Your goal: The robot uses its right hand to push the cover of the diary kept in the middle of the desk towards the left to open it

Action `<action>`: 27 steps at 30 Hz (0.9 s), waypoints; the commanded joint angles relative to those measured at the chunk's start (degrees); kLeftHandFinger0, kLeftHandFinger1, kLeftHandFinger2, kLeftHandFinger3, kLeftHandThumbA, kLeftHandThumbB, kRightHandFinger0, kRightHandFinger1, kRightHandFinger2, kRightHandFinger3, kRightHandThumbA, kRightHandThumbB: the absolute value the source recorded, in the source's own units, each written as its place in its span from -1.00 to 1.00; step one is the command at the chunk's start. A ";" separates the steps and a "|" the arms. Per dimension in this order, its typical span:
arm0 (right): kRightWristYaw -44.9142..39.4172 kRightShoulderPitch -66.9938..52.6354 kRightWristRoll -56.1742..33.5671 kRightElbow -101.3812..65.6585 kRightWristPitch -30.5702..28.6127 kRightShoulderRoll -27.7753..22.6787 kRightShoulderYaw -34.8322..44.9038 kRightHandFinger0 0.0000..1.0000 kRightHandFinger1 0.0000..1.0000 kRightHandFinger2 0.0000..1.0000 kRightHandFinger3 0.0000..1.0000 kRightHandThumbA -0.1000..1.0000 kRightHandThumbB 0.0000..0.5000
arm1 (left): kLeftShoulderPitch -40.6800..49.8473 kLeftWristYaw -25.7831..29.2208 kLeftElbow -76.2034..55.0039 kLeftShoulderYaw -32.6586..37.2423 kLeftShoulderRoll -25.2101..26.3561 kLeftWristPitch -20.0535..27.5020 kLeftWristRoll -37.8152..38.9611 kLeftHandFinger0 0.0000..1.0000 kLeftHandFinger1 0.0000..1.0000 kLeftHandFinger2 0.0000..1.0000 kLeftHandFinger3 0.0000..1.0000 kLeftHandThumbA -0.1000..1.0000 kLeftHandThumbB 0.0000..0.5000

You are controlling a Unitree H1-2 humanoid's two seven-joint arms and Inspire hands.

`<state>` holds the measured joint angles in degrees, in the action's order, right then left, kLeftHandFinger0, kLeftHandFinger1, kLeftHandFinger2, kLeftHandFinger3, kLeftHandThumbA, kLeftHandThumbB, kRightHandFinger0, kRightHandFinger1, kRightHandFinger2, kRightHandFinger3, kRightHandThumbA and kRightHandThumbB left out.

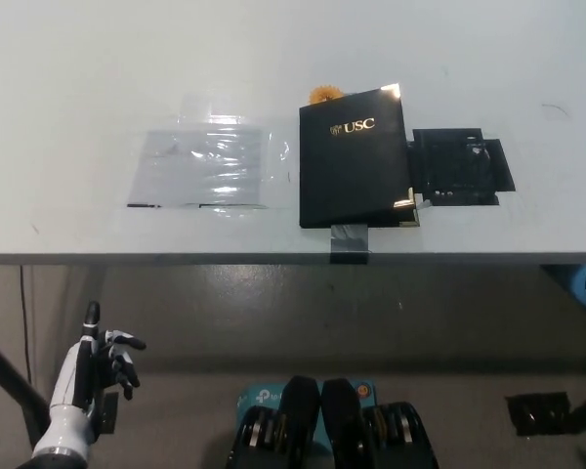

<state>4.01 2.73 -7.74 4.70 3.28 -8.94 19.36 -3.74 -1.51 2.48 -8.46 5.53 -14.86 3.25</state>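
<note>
A black diary [355,158] with gold "USC" lettering lies closed on the white desk [98,68], right of the middle, near the front edge. Gold corner guards show on its right corners. My white left hand [96,376] hangs below the desk's front edge at the lower left, fingers loosely apart, holding nothing. My black right hand is not in view; only a dark piece [542,410] shows at the lower right, well under the desk.
A clear plastic sleeve [207,166] lies flat left of the diary. A black flat frame-like object [459,166] rests against the diary's right side. A small orange item [323,95] peeks out behind the diary. Grey tape [349,240] is stuck to the desk edge just below the diary.
</note>
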 commanded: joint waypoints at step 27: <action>5.85 29.47 -9.37 -16.82 22.50 10.82 -2.76 0.06 0.07 0.25 0.58 1.00 -0.49 | -0.92 -0.11 -1.06 0.24 1.25 -0.06 -0.11 -0.71 -0.61 -0.65 -0.34 1.00 0.83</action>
<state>4.22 27.54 -11.24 -14.44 19.29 -2.15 12.64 -3.89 -1.60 2.48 -8.33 5.72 -15.76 3.27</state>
